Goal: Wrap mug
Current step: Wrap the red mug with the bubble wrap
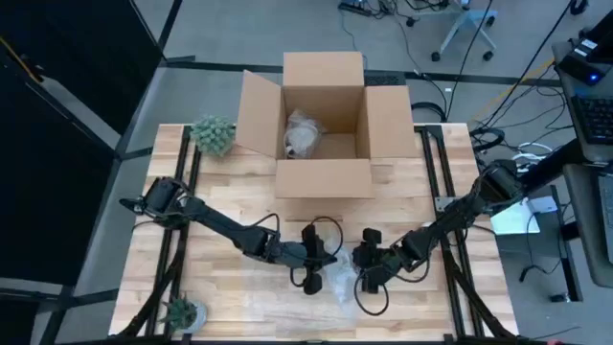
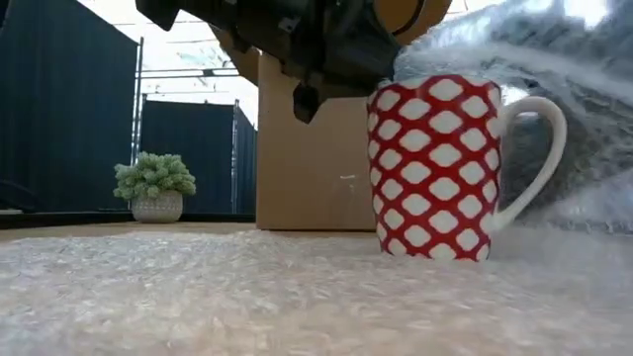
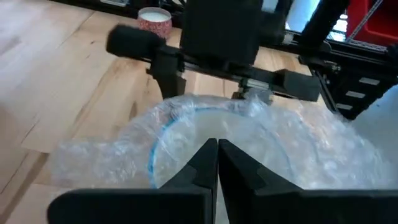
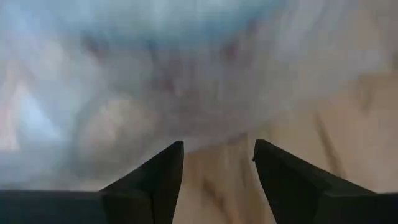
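A red mug with a white lattice (image 2: 433,168) stands upright on a sheet of bubble wrap (image 2: 297,297). The wrap rises behind it and arches over its top. In the left wrist view the mug (image 3: 154,22) shows large under the wrap, on this side of the other arm. My left gripper (image 3: 217,149) (image 1: 311,261) is shut at the near side of a humped bundle of bubble wrap (image 3: 249,137) in which a blue curved line shows. My right gripper (image 4: 217,152) (image 1: 367,268) is open close beside the bubble wrap (image 4: 155,74), with bare wood between its fingers. My left gripper pinches the bubble wrap at the bundle's near edge (image 3: 217,138) between its two shut fingers. I cannot tell whether it has one layer or several. The fingers slant in from the table's left. The wrap stands humped up beyond the fingertips, and its lower part lies on the table.
An open cardboard box (image 1: 324,125) stands at the table's far middle with a wrapped thing (image 1: 305,139) inside. A potted plant (image 1: 213,134) is at the far left and a smaller plant (image 1: 182,311) at the near left. Bare wood lies to either side of the arms.
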